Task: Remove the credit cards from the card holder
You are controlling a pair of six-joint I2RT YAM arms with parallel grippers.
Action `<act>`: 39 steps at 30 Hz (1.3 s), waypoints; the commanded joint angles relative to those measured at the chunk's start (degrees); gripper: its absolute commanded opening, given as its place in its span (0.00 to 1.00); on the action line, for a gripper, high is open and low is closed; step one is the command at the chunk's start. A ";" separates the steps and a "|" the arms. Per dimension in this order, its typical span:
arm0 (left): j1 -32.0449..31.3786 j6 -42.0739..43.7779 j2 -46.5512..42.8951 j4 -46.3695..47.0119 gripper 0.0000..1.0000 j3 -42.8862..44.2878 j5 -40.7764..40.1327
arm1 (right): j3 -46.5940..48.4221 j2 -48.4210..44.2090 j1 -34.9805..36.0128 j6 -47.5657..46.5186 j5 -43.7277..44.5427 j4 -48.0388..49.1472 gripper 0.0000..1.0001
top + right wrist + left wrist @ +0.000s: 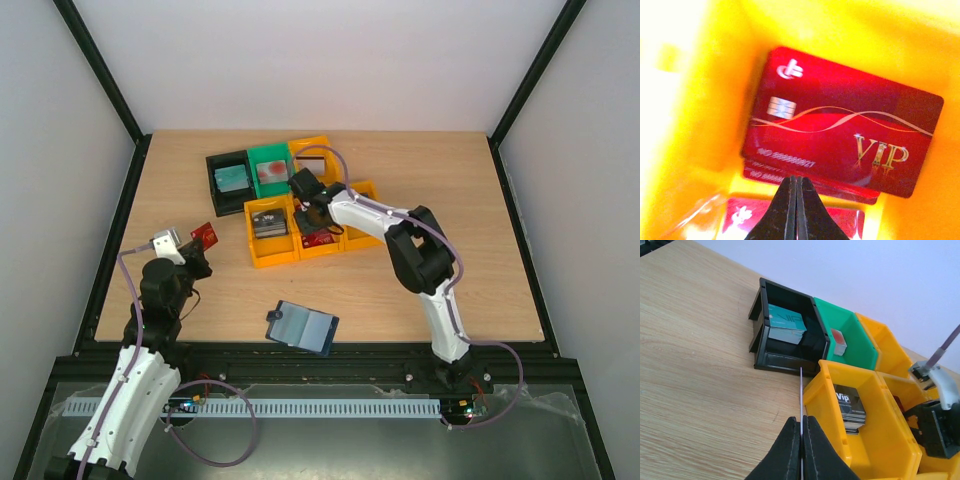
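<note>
Red card [204, 235], thin and edge-on, pointed lengthwise toward the black bin [785, 330], clamped in the left pincer [801, 420]. Right pincer [796, 180] was pressed together, empty.

Card holder [303, 326] lying open, red credit card [204, 236] held aloft

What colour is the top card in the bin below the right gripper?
Red card, gold VIP lettering; right wrist view.

Red card [840, 120]: "VIP". Dark card [850, 405]: "Vip".
</note>
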 commanded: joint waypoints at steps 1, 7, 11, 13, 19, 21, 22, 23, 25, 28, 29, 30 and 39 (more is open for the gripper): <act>0.44 -0.24 -0.77 1.69 0.02 -0.37 0.90 | -2.42 -9.22 -0.12 -3.41 -6.63 5.15 0.02; 2.01 -8.45 -1.79 6.06 0.02 0.60 9.76 | -13.96 -24.32 1.58 -10.07 -11.48 14.74 0.09; 5.33 -23.74 -0.05 17.56 0.02 0.82 21.93 | -30.00 -37.98 9.11 -25.38 -3.63 33.79 0.27; 6.23 -33.09 1.34 26.23 0.02 -0.41 26.80 | -40.80 -45.12 12.64 -33.52 -3.45 48.09 0.32; 6.12 -40.88 4.84 36.42 0.02 -0.44 31.79 | -60.60 -55.05 18.06 -59.36 -9.47 86.10 0.52; 5.36 -40.83 5.34 38.25 0.02 -0.22 32.21 | -59.46 -52.67 19.90 -66.82 -8.08 87.36 0.53; 4.84 -40.55 5.63 39.24 0.02 -0.14 32.34 | -58.75 -50.71 20.71 -71.40 -7.15 88.48 0.54; 4.25 -40.10 5.85 39.97 0.02 0.22 32.56 | -58.30 -48.31 21.48 -75.91 -6.10 90.41 0.55; 3.06 -38.67 6.23 40.87 0.02 0.92 33.18 | -57.65 -43.07 22.77 -86.17 -3.32 95.40 0.58; 1.59 -37.10 6.54 39.80 0.02 1.51 33.40 | -54.74 -34.78 23.74 -98.03 1.53 104.83 0.58; 1.26 -37.19 6.62 38.95 0.02 1.31 33.15 | -53.42 -32.64 24.02 -101.38 2.61 107.22 0.57; 1.02 -37.37 6.59 38.27 0.02 1.17 32.82 | -51.93 -30.64 24.15 -103.26 3.39 109.29 0.55; 0.01 -37.03 6.48 36.79 0.02 0.49 31.69 | -48.03 -23.63 24.62 -111.96 6.17 116.45 0.47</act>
